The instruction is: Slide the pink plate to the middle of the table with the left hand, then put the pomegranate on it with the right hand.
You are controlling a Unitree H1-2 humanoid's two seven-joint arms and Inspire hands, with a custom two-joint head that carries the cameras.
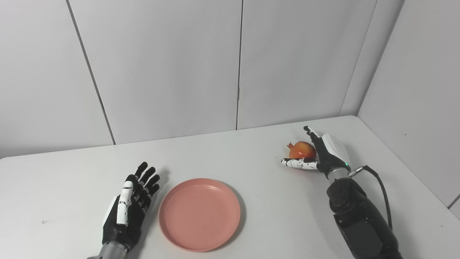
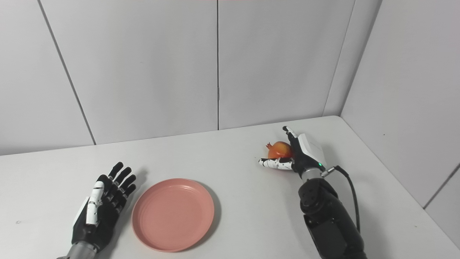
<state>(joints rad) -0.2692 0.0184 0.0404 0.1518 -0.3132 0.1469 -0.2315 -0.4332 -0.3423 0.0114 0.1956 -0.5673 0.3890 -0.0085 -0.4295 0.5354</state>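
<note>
Pink plate (image 1: pixel 199 214) flat, empty, front-left of centre; red-orange pomegranate (image 1: pixel 301 150) on table, far right.

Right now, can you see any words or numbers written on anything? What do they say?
None: no words, numbers or labels show anywhere.
Plate: plain pink, no writing.
Pomegranate: no sticker visible.
Right robot hand: only a small green light, no text.
Left robot hand: black and white, no text.
Table and wall: blank.
</note>
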